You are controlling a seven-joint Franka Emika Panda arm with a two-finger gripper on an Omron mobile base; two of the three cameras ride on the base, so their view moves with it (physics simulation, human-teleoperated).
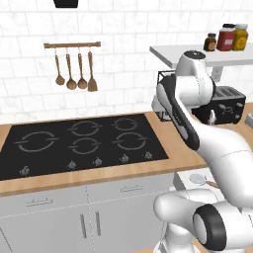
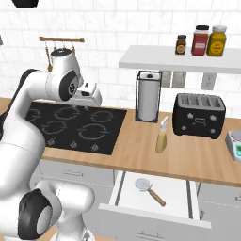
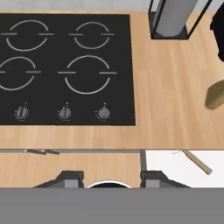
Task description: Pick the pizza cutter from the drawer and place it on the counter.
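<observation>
While my gripper hangs high above the counter's front edge, its two dark tips stand apart with nothing between them. Nearest to the base, the drawer is pulled open below the worktop, and the pizza cutter lies flat on its white floor, wheel toward the back left, wooden handle slanting toward the front right. In the hand view that handle shows, its tip toward the drawer's front.

I judge the cutter light and rigid, so it needs little force. The round metal wheel looks smooth and thin, likely to slip or spin between my pads, so I would take the wooden handle at its middle, closing across its width. It lies low on the floor, so my tips must come nearly to the drawer bottom.

Beyond the drawer, the counter has bare wood between the cooktop and a small upright bottle. Farther back stand a paper towel holder and a black toaster.
</observation>
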